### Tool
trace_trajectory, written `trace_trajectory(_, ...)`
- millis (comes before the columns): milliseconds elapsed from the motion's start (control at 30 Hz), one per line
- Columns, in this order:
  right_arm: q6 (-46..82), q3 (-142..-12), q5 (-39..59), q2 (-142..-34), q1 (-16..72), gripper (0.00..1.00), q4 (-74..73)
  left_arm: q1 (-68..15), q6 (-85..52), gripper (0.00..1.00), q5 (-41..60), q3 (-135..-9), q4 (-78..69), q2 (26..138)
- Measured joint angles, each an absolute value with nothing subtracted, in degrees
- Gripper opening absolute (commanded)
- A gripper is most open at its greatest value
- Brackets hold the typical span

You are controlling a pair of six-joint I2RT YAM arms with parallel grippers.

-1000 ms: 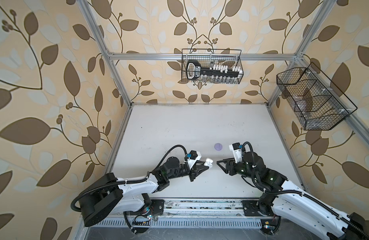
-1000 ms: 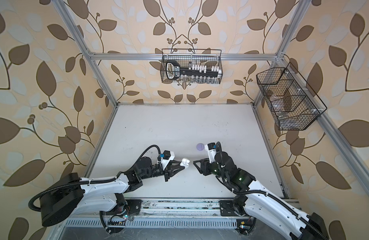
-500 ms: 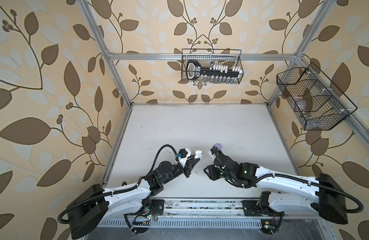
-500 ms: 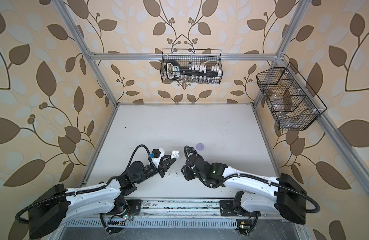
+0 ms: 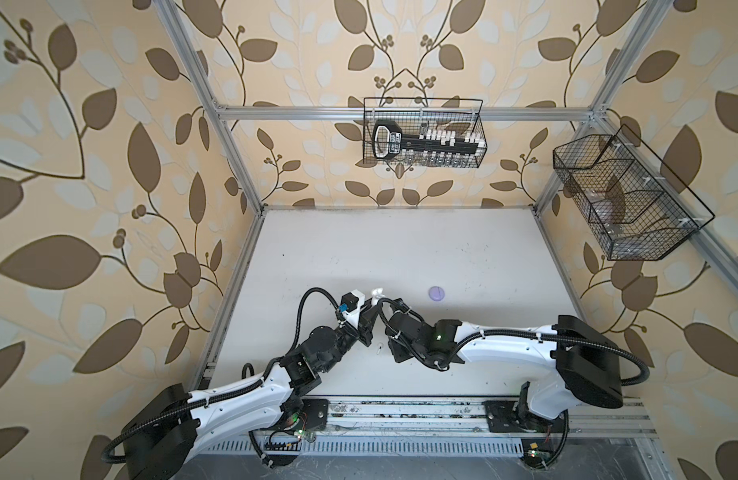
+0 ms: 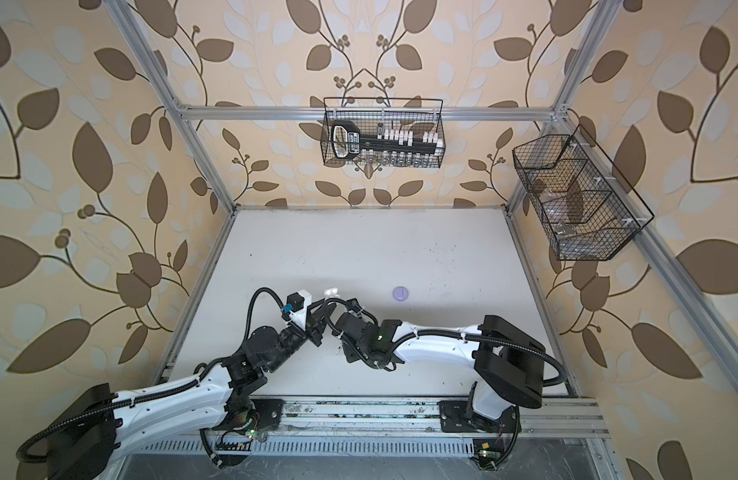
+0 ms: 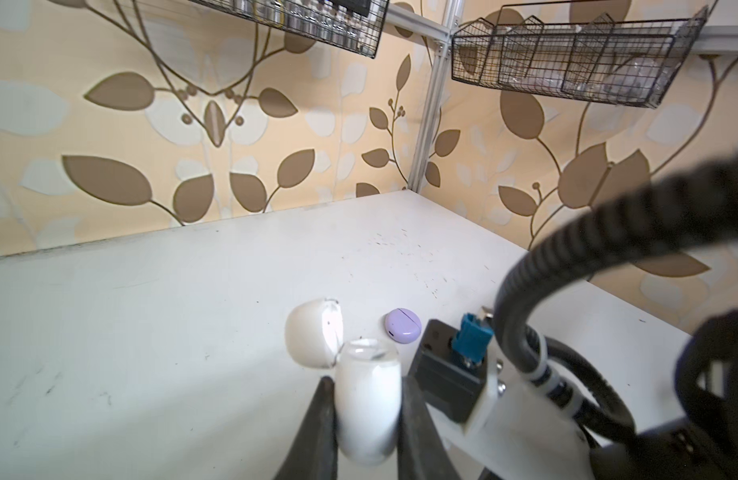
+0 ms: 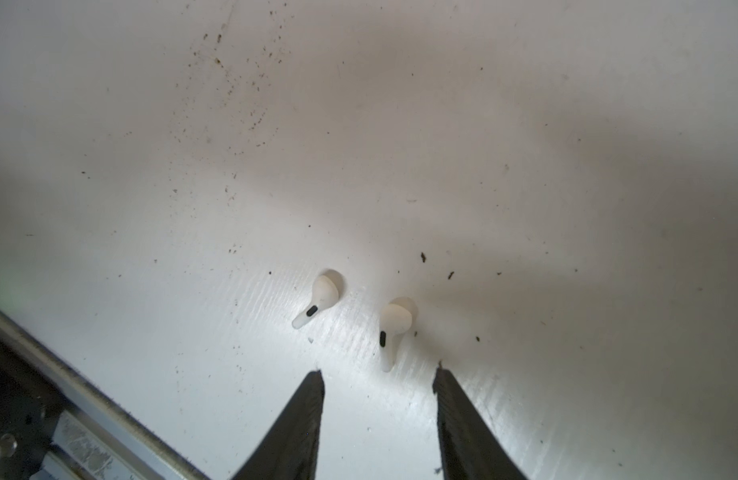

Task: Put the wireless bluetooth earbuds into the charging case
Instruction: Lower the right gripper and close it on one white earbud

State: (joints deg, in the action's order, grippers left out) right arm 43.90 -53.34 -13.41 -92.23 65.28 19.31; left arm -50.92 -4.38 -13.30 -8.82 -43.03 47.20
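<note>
My left gripper (image 7: 367,382) is shut on the body of a white charging case (image 7: 367,407), held above the table with its lid (image 7: 313,332) hinged open. In both top views the case (image 5: 375,293) (image 6: 331,292) shows at the tip of the left arm. Two white wireless bluetooth earbuds (image 8: 319,303) (image 8: 394,328) lie on the table side by side. My right gripper (image 8: 377,372) points down at them, open and empty, with the nearer earbud's stem just ahead of the gap between its fingers. In a top view one earbud (image 5: 379,347) shows beside the right gripper (image 5: 392,354).
A closed lilac case (image 5: 436,293) (image 7: 402,325) lies on the table right of the held case. The two wrists stand close together near the table's front. The front rail (image 8: 88,399) runs close by the earbuds. Wire baskets (image 5: 423,133) (image 5: 625,199) hang on the walls.
The right arm has swung left and dipped its gripper down over the earbuds near the front. The left gripper has carried the white case left and farther back.
</note>
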Motion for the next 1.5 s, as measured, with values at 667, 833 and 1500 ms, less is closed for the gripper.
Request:
trace_trajectory(667,42.35,-57.67,-13.37,-101.51,64.05,0.31,20.01,-50.92,-4.40,0.00,-17.04,-8.16,-40.51,45.74)
trace_trajectory(833,42.09,-57.76,-13.10,-102.15,63.94,0.28,20.03,-50.92,-4.43,0.00,-17.06,-8.16,-40.49,45.80)
trace_trajectory(1500,41.43,-58.15,-13.08,-102.76,63.46,0.27,20.16,-50.92,-4.43,0.00,-17.08,-8.16,-40.45,45.89)
